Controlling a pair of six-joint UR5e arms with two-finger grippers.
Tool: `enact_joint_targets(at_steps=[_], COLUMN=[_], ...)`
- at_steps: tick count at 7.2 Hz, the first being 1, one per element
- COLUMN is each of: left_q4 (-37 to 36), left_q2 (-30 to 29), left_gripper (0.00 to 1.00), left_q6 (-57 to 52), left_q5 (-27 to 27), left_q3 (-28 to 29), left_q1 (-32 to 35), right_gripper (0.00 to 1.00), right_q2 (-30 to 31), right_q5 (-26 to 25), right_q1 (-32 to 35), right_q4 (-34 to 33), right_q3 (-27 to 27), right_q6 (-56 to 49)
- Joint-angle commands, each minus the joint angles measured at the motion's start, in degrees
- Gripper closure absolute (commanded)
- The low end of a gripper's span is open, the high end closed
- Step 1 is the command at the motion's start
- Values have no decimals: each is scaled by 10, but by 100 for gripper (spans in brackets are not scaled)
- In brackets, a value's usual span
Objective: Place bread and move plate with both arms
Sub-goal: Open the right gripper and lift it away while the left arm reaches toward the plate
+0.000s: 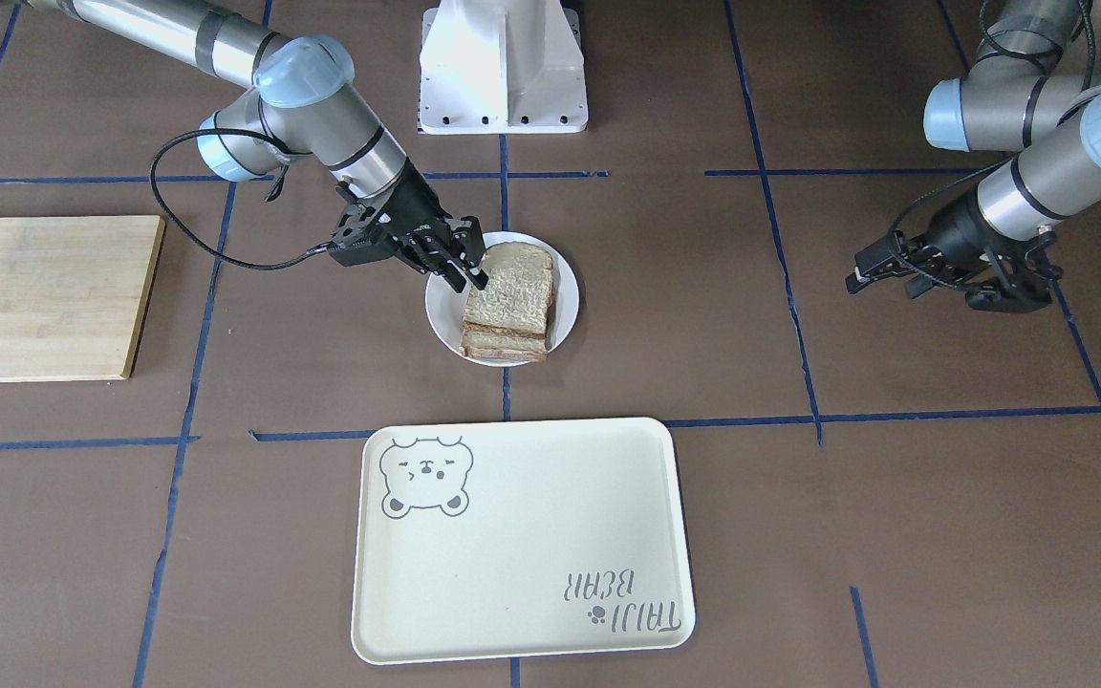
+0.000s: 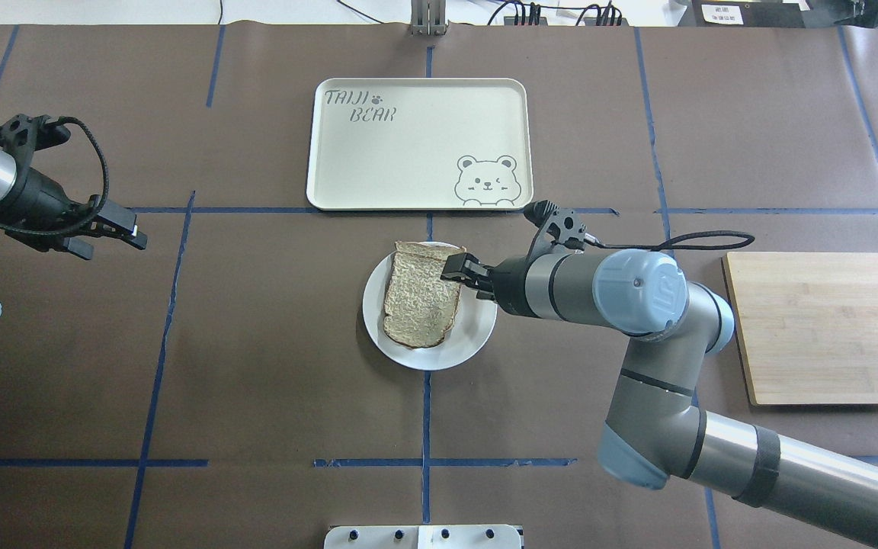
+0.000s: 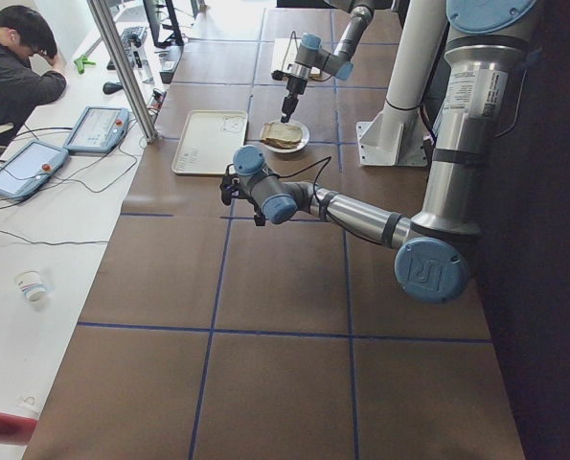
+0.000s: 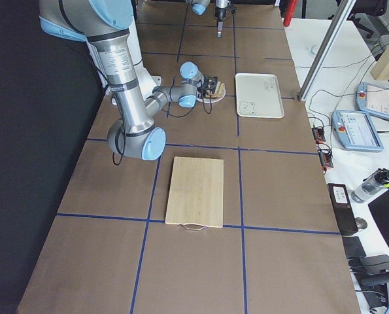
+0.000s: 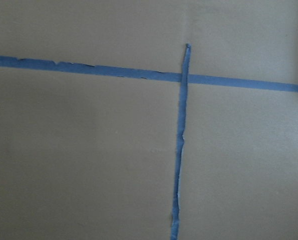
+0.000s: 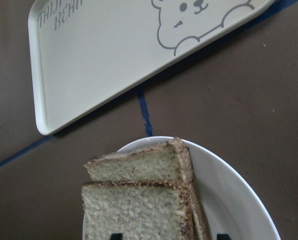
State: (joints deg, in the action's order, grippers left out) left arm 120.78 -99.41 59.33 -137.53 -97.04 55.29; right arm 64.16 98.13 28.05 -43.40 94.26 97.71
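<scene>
A small white plate (image 1: 441,311) sits at the table's middle, also in the overhead view (image 2: 477,328). On it lies a tan bread slice (image 1: 510,287) stacked on a second similar slice (image 1: 503,346). The top slice also shows from overhead (image 2: 420,301) and in the right wrist view (image 6: 133,210). My right gripper (image 1: 469,272) hovers at the edge of the top slice over the plate's rim (image 2: 458,268). Its fingers are apart and hold nothing. My left gripper (image 2: 115,229) hangs open and empty over bare table, far from the plate (image 1: 880,272).
A cream bear tray (image 1: 522,545) (image 2: 408,152) lies just beyond the plate, away from the robot. A wooden board (image 2: 828,328) lies on the robot's right side. The white pedestal base (image 1: 503,67) stands behind the plate. Blue tape lines cross the brown table.
</scene>
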Motion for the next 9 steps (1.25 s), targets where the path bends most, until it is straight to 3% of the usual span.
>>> enact_joint_targets(at_steps=[1,2,4,5,7,9], left_q4=[2,16,165,230,384,407], left_q2=[-58,-85,-95,-96,-96,-104], left_gripper=[0,0,0,0,17,51], left_q6=[53,89,217,263,345,369], left_q5=[0,-1,38,75,158,176], left_q3=[2,1,17,32,91,106], left_q1=[-28,-38,-85,-111,-174,-199], right_gripper=[0,0,0,0,0,0], right_q2=[5,9,12,16,67,89], right_q5=[127,180,193,194,196,216], right_q1=[109,156,197,214,242,265], right_q4=[-82,-169,-410,-495,-547,-547], right_q3=[37,68,145,168,211,213], right_q6=[-14,-80,-280,-367,-494,-556])
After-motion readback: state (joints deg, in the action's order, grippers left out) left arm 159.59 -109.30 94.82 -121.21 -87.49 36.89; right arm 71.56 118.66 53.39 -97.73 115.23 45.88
